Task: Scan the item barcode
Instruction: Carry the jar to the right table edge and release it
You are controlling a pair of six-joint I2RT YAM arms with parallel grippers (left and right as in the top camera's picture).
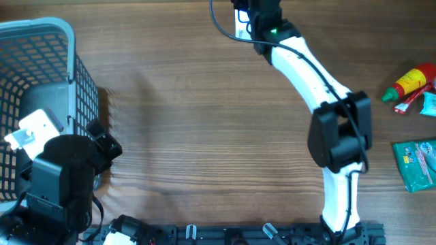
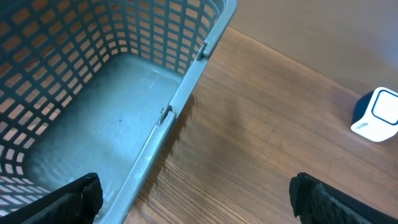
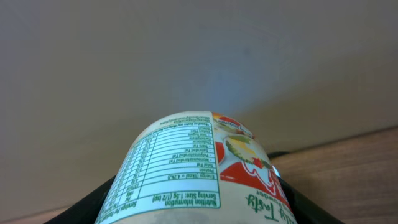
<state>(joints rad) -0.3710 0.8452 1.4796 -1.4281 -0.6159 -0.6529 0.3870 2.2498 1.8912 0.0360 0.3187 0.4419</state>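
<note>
The right end effector [image 3: 199, 214] pinched the labelled food can [image 3: 186, 162] far across the counter from the basket [image 1: 41, 27], seemingly presenting it for scanning. The left end effector [image 2: 196, 196] hung spread above the basket. Next, the barcode likely needed turning toward the scanner [image 2: 376, 115].

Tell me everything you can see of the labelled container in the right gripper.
The container looks cylindrical with a rounded end, wrapped in a glossy printed label: a white nutrition panel in green print on one side, red and white artwork with a yellow fruit picture on the other. The right gripper clamps it between its dark fingers, by the far edge of the table. No barcode shows. From overhead the container is out of view.
</note>
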